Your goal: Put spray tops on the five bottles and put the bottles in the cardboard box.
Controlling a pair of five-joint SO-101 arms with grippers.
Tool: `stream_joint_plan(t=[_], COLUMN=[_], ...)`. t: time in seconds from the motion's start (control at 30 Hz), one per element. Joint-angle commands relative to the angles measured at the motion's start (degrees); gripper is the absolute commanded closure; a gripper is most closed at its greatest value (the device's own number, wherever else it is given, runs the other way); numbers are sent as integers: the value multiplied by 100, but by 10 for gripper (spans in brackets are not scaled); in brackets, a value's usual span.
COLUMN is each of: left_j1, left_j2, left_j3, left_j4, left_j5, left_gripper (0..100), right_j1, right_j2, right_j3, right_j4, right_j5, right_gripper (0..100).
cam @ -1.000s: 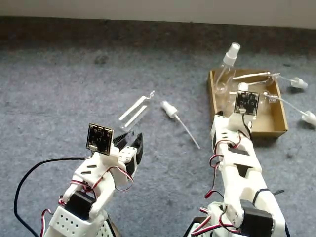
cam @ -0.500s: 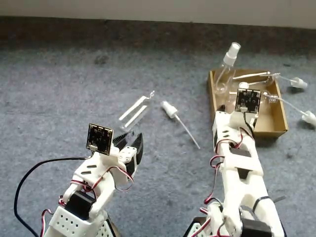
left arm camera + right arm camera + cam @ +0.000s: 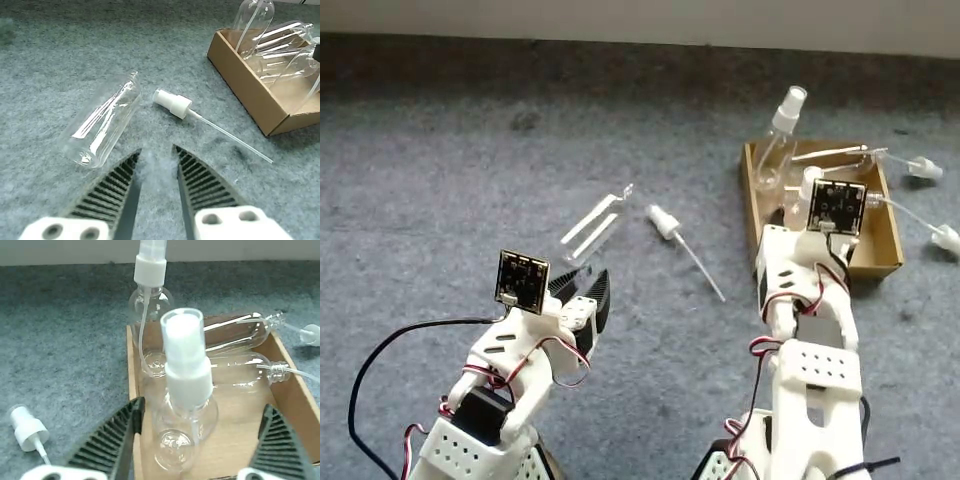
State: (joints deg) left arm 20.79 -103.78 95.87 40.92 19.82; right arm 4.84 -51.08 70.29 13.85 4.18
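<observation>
Standing upright inside the shallow brown cardboard box, a clear round plastic bottle fitted with a white spray top is seen between the fingers of the right gripper. These fingers are spread wide, well clear of the bottle on both sides, and nothing is held. A second capped clear bottle stands at the box's far corner, and two clear bottles lie on the box floor.

The left gripper is held low over the grey felt-covered bench. Its fingers are parted only narrowly and are empty. Just beyond them lies an uncapped clear cylindrical bottle, with a loose white spray top with a long dip tube just beside it.

Judgement: the boxed bottle looks placed. A straight upward retreat is advised for the right arm, so neither upright bottle is tipped. For the lying bottle, a wider opening is needed, with the grasp taken across mid-body.
</observation>
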Motion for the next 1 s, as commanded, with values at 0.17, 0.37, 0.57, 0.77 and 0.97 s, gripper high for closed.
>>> stream_joint_plan(t=[0.17, 0.37, 0.57, 0.77, 0.97], left_j1=[-48, -48, -57, -57, -57], left_j2=[-48, -48, -48, -48, -48], left_j3=[119, 119, 119, 119, 119], left_j4=[0, 0, 0, 18, 35], left_j5=[0, -9, -26, -44, -888], left_gripper=[947, 947, 947, 944, 947], right_j1=[-31, -48, -110, -734, -1226], right_j2=[-884, -1455, -2018, -2484, -2492], right_j3=[-848, -1226, -1349, -1727, -2387], right_j4=[1024, 1499, 1859, 2659, 3292], right_j5=[62, 44, 26, 26, 26], right_gripper=[692, 692, 693, 695, 810])
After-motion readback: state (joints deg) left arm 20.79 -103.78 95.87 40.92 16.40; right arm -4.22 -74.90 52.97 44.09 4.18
